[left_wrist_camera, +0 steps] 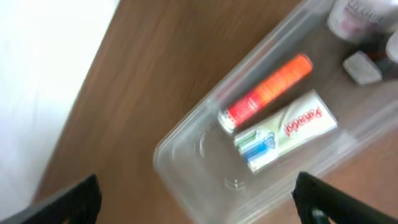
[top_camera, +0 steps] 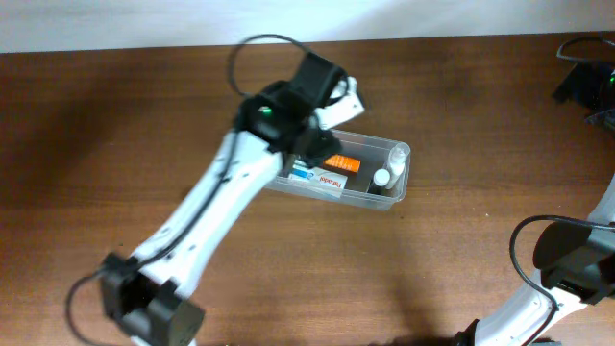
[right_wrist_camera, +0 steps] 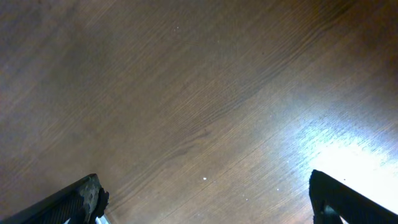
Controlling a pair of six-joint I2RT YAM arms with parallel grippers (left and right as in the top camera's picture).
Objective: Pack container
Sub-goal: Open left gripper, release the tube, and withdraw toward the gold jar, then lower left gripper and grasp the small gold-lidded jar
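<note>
The clear plastic container (top_camera: 396, 178) lies on the brown table right of centre. In the left wrist view the container (left_wrist_camera: 186, 158) holds an orange tube (left_wrist_camera: 267, 92), a white Panadol box (left_wrist_camera: 287, 129) and a white capped bottle (left_wrist_camera: 356, 17). The bottle also shows in the overhead view (top_camera: 383, 177). My left gripper (left_wrist_camera: 196, 199) is open and empty, above the container's left end. My right gripper (right_wrist_camera: 205, 199) is open and empty over bare table wood; its arm (top_camera: 567, 269) sits at the lower right.
My right gripper is above the table at the far right. A white wall or surface (left_wrist_camera: 43, 74) borders the table's far edge. My left arm (top_camera: 211, 221) crosses the table diagonally from the lower left.
</note>
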